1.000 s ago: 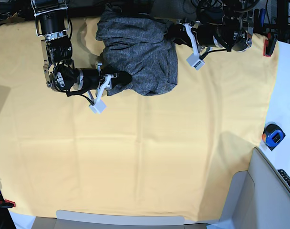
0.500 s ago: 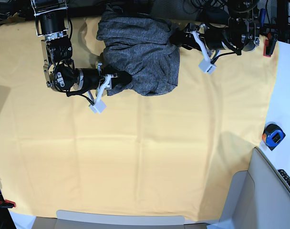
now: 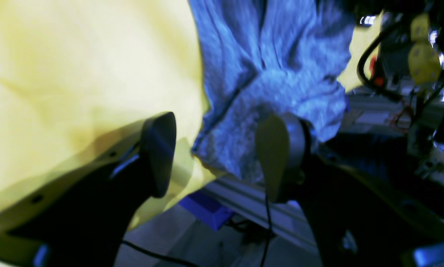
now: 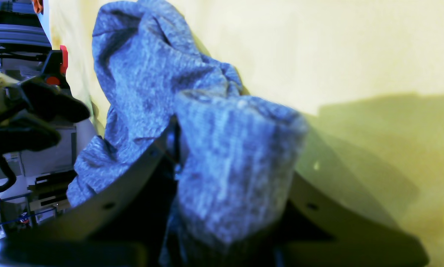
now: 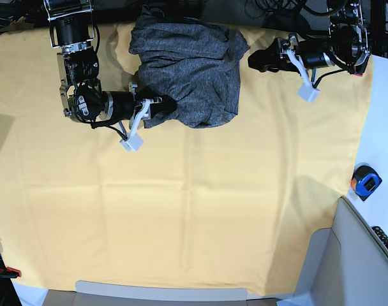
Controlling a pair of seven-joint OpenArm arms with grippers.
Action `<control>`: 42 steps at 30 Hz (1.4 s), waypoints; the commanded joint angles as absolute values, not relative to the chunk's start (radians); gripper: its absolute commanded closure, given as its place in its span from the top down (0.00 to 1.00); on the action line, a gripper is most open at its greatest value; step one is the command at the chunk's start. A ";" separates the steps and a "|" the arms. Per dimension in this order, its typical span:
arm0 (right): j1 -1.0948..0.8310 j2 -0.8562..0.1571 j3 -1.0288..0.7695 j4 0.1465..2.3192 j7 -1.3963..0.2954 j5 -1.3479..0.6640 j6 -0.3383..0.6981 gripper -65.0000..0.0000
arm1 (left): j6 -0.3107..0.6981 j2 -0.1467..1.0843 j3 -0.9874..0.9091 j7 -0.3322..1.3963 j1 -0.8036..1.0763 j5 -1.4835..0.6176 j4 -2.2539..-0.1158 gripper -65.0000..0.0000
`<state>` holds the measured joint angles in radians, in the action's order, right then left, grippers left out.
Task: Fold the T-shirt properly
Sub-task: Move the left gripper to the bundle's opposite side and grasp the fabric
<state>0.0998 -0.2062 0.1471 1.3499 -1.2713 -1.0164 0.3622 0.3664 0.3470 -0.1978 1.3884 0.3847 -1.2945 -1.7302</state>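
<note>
- T-shirt (image 5: pixel 187 73): heather-grey knit, bunched in a crumpled heap at the far edge of the table, on the yellow-orange cloth (image 5: pixel 194 204); no neat fold showed.
- Right end effector (image 5: pixel 163 106): at the heap's near-left edge, closed on a thick fold of the T-shirt (image 4: pixel 229 155); the right wrist view showed fabric packed between both fingers.
- Left end effector (image 5: pixel 258 62): stood just clear of the heap's far-right corner, jaws apart and holding nothing; the left wrist view showed both fingers (image 3: pixel 159 152) spread, with the T-shirt (image 3: pixel 274 74) beyond them and its hem hanging over the table's edge.
- Yellow-orange cloth: covered nearly the whole table, with faint creases across its middle.
- Tape measure (image 5: pixel 365 181): orange and black, on the white surface beside the cloth's right edge, well apart from the garment.
- Red clamp (image 5: pixel 358 62): at the cloth's far-right corner.
</note>
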 commanded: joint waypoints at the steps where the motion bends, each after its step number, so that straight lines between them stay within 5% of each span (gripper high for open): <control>1: 0.087 -0.202 0.153 1.337 -1.300 -0.967 0.346 0.04 | 0.361 0.358 -0.206 1.396 0.384 -1.323 -1.719 0.56; 8: 0.087 -0.202 0.153 1.337 -1.300 -0.967 0.346 0.04 | 0.377 0.361 -0.199 1.396 0.389 -1.325 -1.675 0.56; 16: 0.087 -0.202 0.153 1.337 -1.300 -0.967 0.346 0.04 | 0.558 0.361 -0.196 1.396 0.407 -1.326 -1.690 0.67; 22: 0.087 -0.202 0.153 1.337 -1.300 -0.967 0.346 0.04 | 0.556 0.358 -0.196 1.396 0.409 -1.330 -1.759 0.80; 29: 0.087 -0.206 0.153 1.337 -1.300 -0.967 0.346 0.04 | 0.549 0.364 0.012 1.396 0.400 -1.325 -1.764 0.79; 33: 0.087 -0.205 0.153 1.337 -1.300 -0.967 0.346 0.04 | 0.455 0.364 0.101 1.396 0.364 -1.323 -1.761 0.80; 42: 0.085 -0.208 0.153 1.337 -1.300 -0.967 0.346 0.04 | 0.426 0.364 0.119 1.396 0.355 -1.196 -1.761 0.80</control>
